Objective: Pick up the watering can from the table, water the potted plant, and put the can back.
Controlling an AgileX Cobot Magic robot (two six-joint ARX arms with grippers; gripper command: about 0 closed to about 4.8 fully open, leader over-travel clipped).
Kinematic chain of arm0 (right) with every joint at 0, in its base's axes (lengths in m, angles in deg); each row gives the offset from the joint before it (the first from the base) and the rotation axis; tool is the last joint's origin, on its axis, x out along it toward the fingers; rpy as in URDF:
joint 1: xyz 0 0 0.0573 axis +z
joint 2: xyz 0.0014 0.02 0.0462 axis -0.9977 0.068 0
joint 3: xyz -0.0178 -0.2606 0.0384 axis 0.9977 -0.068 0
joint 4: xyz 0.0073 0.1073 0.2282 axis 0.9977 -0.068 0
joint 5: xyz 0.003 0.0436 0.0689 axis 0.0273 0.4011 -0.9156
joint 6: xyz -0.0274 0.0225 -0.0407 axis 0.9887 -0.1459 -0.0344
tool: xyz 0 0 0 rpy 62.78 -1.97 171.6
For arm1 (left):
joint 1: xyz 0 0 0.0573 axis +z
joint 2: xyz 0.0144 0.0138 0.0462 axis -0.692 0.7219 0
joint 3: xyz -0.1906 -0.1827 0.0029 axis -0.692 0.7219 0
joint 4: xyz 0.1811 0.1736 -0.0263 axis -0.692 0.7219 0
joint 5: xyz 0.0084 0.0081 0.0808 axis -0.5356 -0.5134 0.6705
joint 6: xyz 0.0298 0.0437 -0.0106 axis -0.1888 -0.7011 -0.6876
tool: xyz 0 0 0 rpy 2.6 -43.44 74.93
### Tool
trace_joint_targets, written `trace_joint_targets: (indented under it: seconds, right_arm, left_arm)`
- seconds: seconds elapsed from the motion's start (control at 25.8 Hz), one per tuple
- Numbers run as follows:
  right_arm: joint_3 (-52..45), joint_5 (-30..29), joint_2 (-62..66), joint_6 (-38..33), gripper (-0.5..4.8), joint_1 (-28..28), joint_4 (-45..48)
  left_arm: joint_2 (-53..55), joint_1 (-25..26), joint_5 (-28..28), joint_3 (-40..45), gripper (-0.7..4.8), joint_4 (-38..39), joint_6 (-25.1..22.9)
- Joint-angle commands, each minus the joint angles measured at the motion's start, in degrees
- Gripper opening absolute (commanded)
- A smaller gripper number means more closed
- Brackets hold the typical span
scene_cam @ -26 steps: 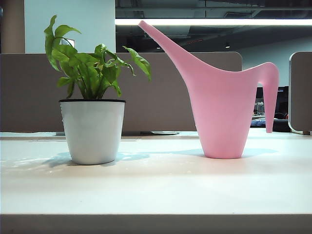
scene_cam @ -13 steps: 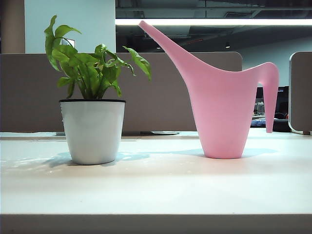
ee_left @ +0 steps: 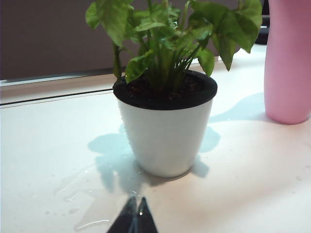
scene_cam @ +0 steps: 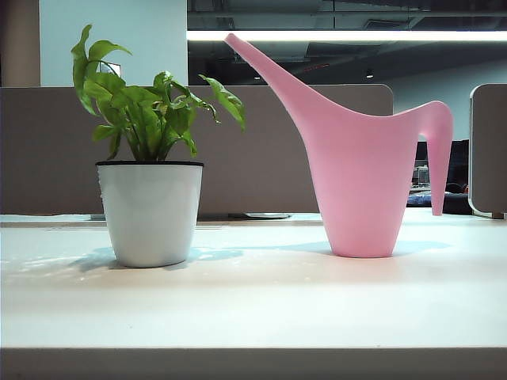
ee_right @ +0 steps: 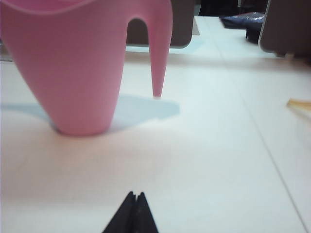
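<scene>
Watering can (ee_right: 73, 73) — spout fully in view — grippers (ee_right: 135, 196) low.

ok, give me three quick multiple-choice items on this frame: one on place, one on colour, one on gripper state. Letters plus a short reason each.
1. Where does the tall pink plastic watering can stand in the exterior view?
A. right of the plant
B. left of the plant
C. behind the plant

2. What colour is the tapered round pot of the leafy green potted plant?
A. pink
B. white with a black rim
C. brown

3. How are the grippers?
A. both shut, empty
B. left holds the can
C. both wide open

Answers:
1 A: the can sits on the white table to the right of the pot, spout toward the plant.
2 B: white wall, thin black rim.
3 A: left gripper and right gripper show fingertips together, short of both objects.
</scene>
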Motion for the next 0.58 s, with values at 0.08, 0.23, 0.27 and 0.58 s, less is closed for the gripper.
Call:
trace_joint_targets:
  seconds: [0.08,0.23,0.27,0.58]
  right_arm:
    - [-0.3,-1.9,-0.1,3.5,-0.01,0.0,0.4]
    - [-0.3,-2.2,-0.1,2.6,-0.01,0.0,-0.3]
    - [-0.3,-2.3,-0.1,2.6,-0.01,0.0,-0.7]
    - [-0.3,-2.2,-0.1,2.6,-0.01,0.0,-1.6]
  left_arm:
    - [0.0,0.1,1.7,-0.2,-0.05,-1.1,-1.3]
    - [0.0,0.1,7.0,-0.2,-0.05,0.4,-1.5]
    - [0.0,0.1,7.1,-0.2,-0.05,0.4,-1.5]
    - [0.0,0.1,7.1,-0.2,-0.05,0.6,-1.5]
